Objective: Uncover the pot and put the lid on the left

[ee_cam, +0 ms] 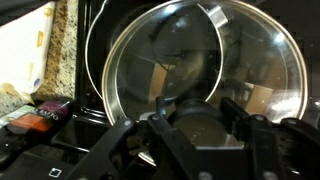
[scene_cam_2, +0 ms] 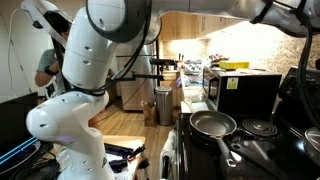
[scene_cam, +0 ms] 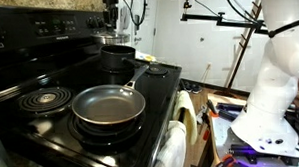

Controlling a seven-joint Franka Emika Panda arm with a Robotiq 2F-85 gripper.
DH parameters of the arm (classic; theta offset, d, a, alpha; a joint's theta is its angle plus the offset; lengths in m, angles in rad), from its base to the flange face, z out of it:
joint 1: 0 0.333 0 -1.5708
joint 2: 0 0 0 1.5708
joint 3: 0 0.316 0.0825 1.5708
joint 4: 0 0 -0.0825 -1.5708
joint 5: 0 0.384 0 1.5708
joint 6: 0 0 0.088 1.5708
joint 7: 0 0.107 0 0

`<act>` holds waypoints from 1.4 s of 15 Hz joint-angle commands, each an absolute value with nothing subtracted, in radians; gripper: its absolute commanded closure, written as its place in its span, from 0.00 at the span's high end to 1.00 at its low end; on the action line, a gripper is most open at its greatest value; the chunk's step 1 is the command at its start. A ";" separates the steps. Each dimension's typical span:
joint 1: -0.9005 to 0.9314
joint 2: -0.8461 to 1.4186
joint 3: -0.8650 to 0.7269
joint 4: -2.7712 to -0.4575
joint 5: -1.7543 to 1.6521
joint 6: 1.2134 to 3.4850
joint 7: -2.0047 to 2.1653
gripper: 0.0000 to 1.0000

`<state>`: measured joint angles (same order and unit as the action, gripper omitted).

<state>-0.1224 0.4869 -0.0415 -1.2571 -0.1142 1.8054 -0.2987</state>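
Note:
The small dark pot [scene_cam: 119,61] stands on the back burner of the black stove, behind the frying pan. The round lid [scene_cam: 116,39] with its steel rim is right at the pot's top; I cannot tell whether it rests on the rim or hangs just above it. My gripper [scene_cam: 111,17] holds the lid from above. In the wrist view the lid [ee_cam: 200,50] fills the frame, and the gripper [ee_cam: 190,118] has its two fingers closed on the dark knob.
A wide grey frying pan [scene_cam: 108,105] with a long handle sits on the front burner and also shows in an exterior view [scene_cam_2: 213,123]. A black spiral coil [scene_cam: 45,98] lies to one side. Speckled counter [ee_cam: 60,50] borders the stove. The robot's white base [scene_cam: 275,89] stands beside it.

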 commanded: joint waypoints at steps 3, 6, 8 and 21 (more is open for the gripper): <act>-0.105 0.449 0.038 -1.283 -0.063 1.818 -0.451 0.33; -0.093 0.455 0.080 -1.285 -0.027 1.811 -0.524 0.33; -0.078 0.464 0.102 -1.284 -0.014 1.807 -0.562 0.33; -0.027 0.543 0.101 -1.263 -0.021 1.840 -0.557 0.33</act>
